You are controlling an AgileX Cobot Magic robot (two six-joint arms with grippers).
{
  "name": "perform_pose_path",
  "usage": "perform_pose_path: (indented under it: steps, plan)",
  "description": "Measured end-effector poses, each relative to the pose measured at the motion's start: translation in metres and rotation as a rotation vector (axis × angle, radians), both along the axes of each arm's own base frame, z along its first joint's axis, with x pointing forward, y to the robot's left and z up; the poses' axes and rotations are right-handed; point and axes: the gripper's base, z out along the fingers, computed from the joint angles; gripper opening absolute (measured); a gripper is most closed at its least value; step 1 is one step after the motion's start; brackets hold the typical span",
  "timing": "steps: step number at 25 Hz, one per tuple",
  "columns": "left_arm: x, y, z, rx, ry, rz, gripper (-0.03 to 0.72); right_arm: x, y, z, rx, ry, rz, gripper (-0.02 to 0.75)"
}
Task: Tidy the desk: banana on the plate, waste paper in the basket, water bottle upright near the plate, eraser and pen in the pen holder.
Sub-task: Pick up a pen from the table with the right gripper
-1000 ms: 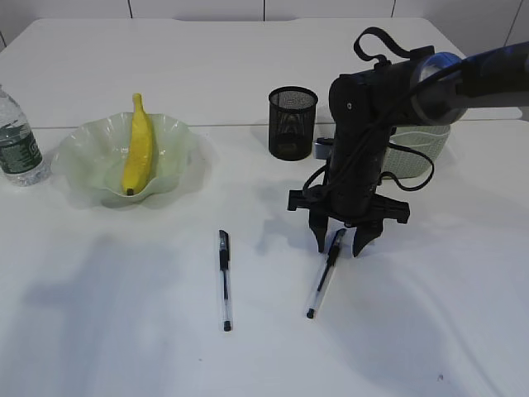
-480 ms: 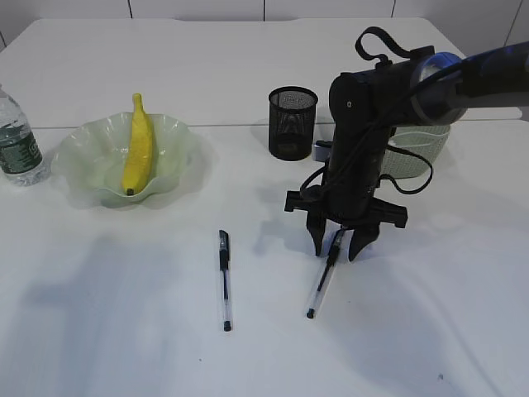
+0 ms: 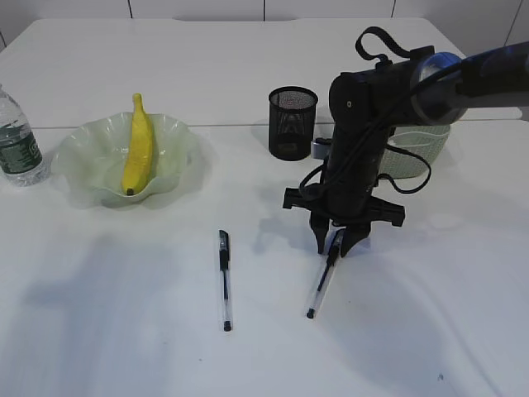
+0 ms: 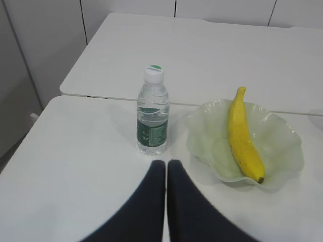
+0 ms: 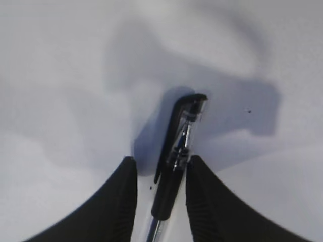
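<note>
My right gripper point(image 3: 333, 248) points straight down on the desk point(image 3: 124, 331) and straddles the capped end of a clear pen point(image 3: 322, 285). In the right wrist view the gripper point(image 5: 160, 164) is open: the pen point(image 5: 176, 146) lies against the right finger, with a gap to the left finger point(image 5: 123, 191). A second pen point(image 3: 224, 277) lies to the left. The banana point(image 3: 138, 153) rests in the plate point(image 3: 91, 153). The water bottle point(image 3: 16, 145) stands upright beside it. My left gripper point(image 4: 166, 164) is shut and empty, short of the bottle point(image 4: 152, 118). Waste paper and eraser are out of view.
The black mesh pen holder point(image 3: 292, 122) stands behind the right arm. The green basket point(image 3: 421, 145) is partly hidden by that arm. A seam between two tables point(image 3: 231, 126) runs across behind the plate. The left wrist view shows the banana point(image 4: 243, 136) and plate point(image 4: 282, 146).
My right gripper has shifted slightly over the pen and its jaws have narrowed around it. The left gripper, the pens and the other things have not moved.
</note>
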Motion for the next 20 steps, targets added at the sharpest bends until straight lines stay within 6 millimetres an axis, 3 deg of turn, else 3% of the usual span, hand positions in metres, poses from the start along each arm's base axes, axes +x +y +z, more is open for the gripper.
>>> perform_pose_path:
  steps: [20]
  plan:
    - [0.0000,0.0003,0.0001,0.017,0.001,-0.001,-0.024,0.0014,-0.0015,-0.0075,-0.026,0.007,0.012,0.244]
